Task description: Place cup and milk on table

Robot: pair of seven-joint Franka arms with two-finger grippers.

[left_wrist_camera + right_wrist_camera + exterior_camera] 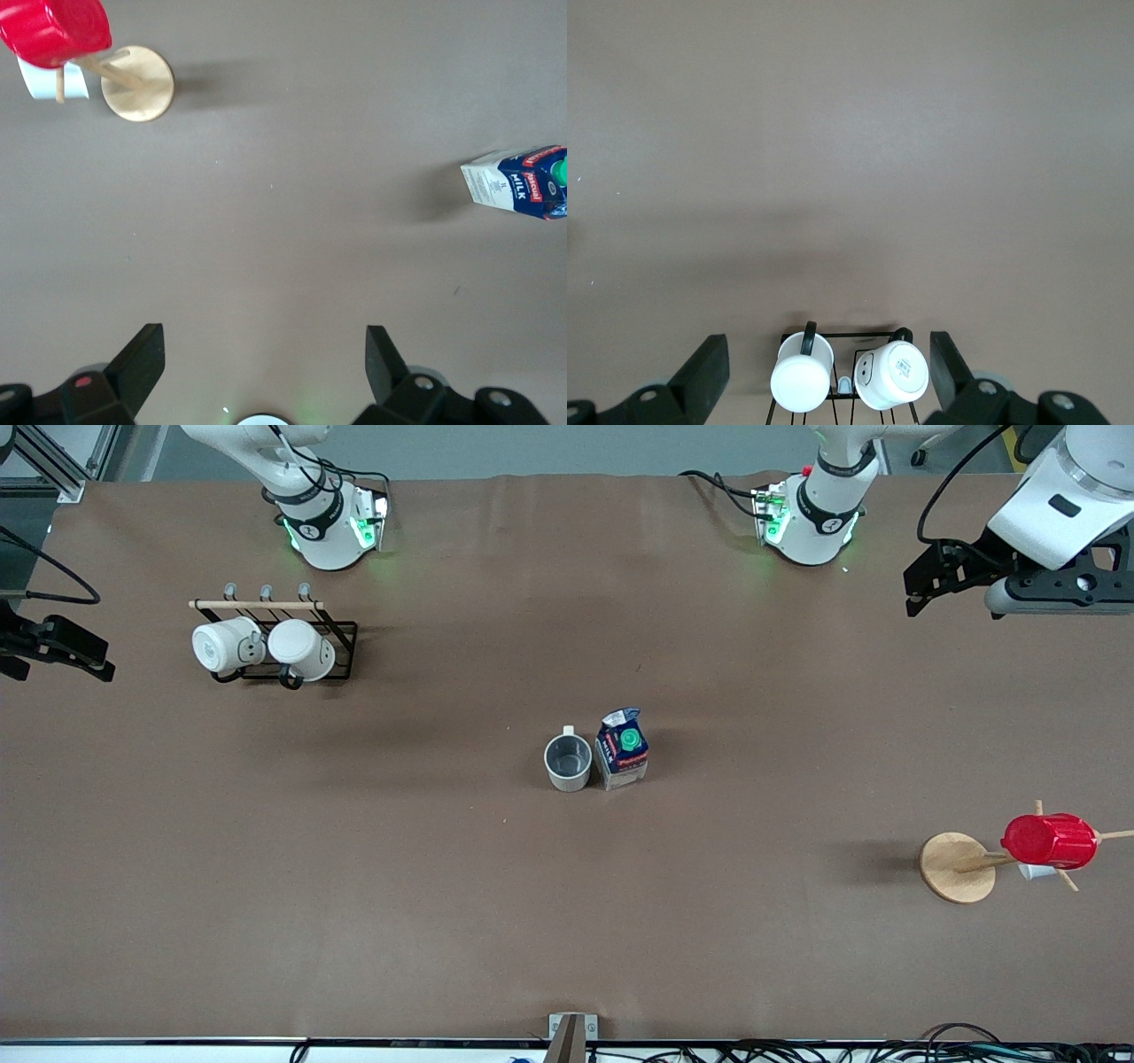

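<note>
The cup point(568, 761) stands upright on the brown table point(567, 930) near its middle, grey inside showing, handle pointing toward the robots' bases. The milk point(622, 749) stands upright right beside it, toward the left arm's end. The milk also shows in the left wrist view point(518, 181). My left gripper point(921, 592) is open and empty, up over the table's left-arm end; its fingers stand wide apart in the left wrist view point(263, 341). My right gripper point(84, 660) is open and empty, up over the right-arm end point(827, 345), above the mug rack.
A black wire rack point(297, 657) holds two white mugs point(228, 645) near the right arm's base, also in the right wrist view point(850, 372). A wooden mug tree on a round disc point(957, 866) carries a red plastic cup point(1050, 840) at the left arm's end.
</note>
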